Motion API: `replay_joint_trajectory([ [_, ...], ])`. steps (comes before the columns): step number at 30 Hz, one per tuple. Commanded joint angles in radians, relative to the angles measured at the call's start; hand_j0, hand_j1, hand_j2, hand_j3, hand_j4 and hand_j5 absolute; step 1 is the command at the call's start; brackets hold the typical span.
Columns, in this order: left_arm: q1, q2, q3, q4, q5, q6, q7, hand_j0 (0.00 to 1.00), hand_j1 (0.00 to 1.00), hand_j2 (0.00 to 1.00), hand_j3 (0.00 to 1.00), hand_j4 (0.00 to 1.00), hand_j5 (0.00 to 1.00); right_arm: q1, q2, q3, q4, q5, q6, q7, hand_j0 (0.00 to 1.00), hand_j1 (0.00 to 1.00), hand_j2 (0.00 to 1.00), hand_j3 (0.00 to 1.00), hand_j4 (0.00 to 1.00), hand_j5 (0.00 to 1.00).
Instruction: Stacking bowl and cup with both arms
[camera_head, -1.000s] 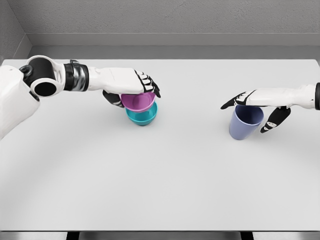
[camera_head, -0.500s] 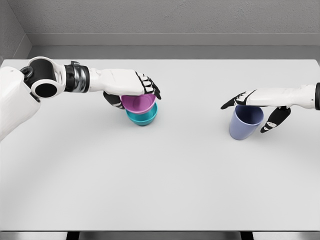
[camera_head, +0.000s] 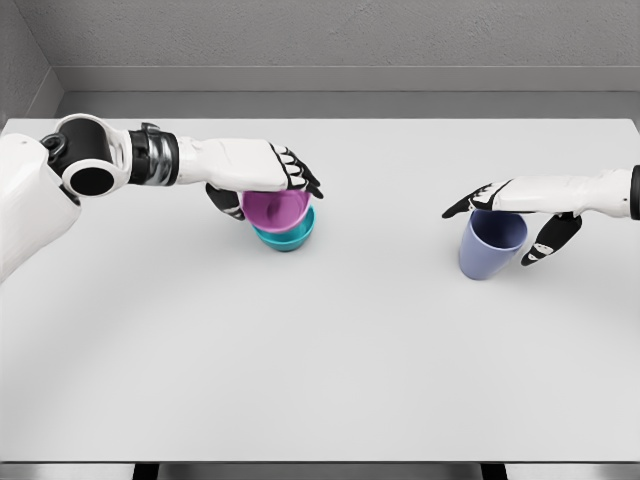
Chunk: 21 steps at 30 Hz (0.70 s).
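The left arm reaches from the shoulder at the 9 o'clock edge almost straight across toward the middle of the white table (camera_head: 330, 360). Its forearm lies nearly level, and the left hand (camera_head: 262, 178) is placed palm down over the rim of the pink bowl (camera_head: 276, 208). The fingers (camera_head: 298, 172) curl over the far edge of the rim and the dark thumb comes down on the near left side, so the hand is closed around the bowl. The pink bowl sits inside the teal bowl (camera_head: 287, 234), a little tilted; the teal bowl shows below it and toward 4 o'clock, resting on the table at about 10 o'clock from the table's middle.

The right arm enters from the 3 o'clock edge, also nearly level. The right hand (camera_head: 515, 205) lies flat over the mouth of the lavender cup (camera_head: 489, 246), with the fingers stretched toward 9 o'clock across the far rim and the thumb hanging down just beside the cup's right wall. I cannot tell if the thumb touches the cup, so it is not clear whether the hand really holds it. The cup stands on the table, leaning slightly, well apart from the two bowls.

Compared with one second ago, the pink bowl has gone down a little deeper into the teal bowl, and the left hand has moved slightly toward 3 o'clock. The right hand and the cup are unchanged.
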<state>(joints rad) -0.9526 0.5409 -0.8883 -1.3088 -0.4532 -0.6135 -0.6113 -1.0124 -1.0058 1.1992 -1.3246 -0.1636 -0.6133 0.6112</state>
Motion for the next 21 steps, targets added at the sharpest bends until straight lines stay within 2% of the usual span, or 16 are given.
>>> replay_joint_trajectory([
  [1, 0.0, 0.001, 0.002, 0.0, 0.005, 0.003, 0.0, 1.0, 1.0, 1.0, 1.0, 1.0, 1.0, 0.0, 0.0, -0.001, -0.001, -0.007, 0.002, 0.0, 1.0, 1.0, 1.0, 1.0, 1.0, 1.0],
  [8, -0.002, 0.002, 0.006, 0.0, 0.01, 0.003, 0.0, 1.0, 1.0, 1.0, 1.0, 1.0, 1.0, 0.0, 0.0, -0.001, -0.001, -0.007, 0.002, 0.0, 1.0, 1.0, 1.0, 1.0, 1.0, 1.0],
  [12, -0.005, 0.027, 0.043, -0.02, 0.048, 0.003, 0.0, 1.0, 1.0, 1.0, 1.0, 1.0, 1.0, 0.0, -0.002, -0.003, -0.001, -0.007, 0.002, 0.0, 1.0, 1.0, 1.0, 1.0, 1.0, 1.0],
  [13, 0.003, 0.077, 0.094, -0.053, 0.065, 0.003, 0.0, 1.0, 1.0, 1.0, 1.0, 1.0, 1.0, 0.0, 0.0, -0.003, -0.001, -0.007, 0.002, 0.0, 1.0, 1.0, 1.0, 1.0, 1.0, 1.0],
  [16, 0.026, 0.227, 0.101, -0.112, 0.168, 0.003, 0.0, 1.0, 1.0, 1.0, 1.0, 1.0, 1.0, 0.0, 0.0, -0.003, -0.001, -0.005, 0.004, 0.0, 1.0, 1.0, 1.0, 1.0, 1.0, 1.0],
  [17, 0.066, 0.289, 0.109, -0.132, 0.191, 0.003, 0.0, 1.0, 1.0, 1.0, 1.0, 1.0, 1.0, -0.002, 0.0, -0.003, -0.001, -0.005, 0.004, 0.0, 1.0, 1.0, 1.0, 1.0, 1.0, 1.0],
  [21, 0.147, 0.419, 0.138, -0.159, 0.206, 0.003, 0.0, 1.0, 1.0, 1.0, 1.0, 1.0, 1.0, 0.0, 0.001, -0.001, -0.001, -0.004, 0.015, 0.0, 1.0, 1.0, 1.0, 1.0, 1.0, 1.0],
])
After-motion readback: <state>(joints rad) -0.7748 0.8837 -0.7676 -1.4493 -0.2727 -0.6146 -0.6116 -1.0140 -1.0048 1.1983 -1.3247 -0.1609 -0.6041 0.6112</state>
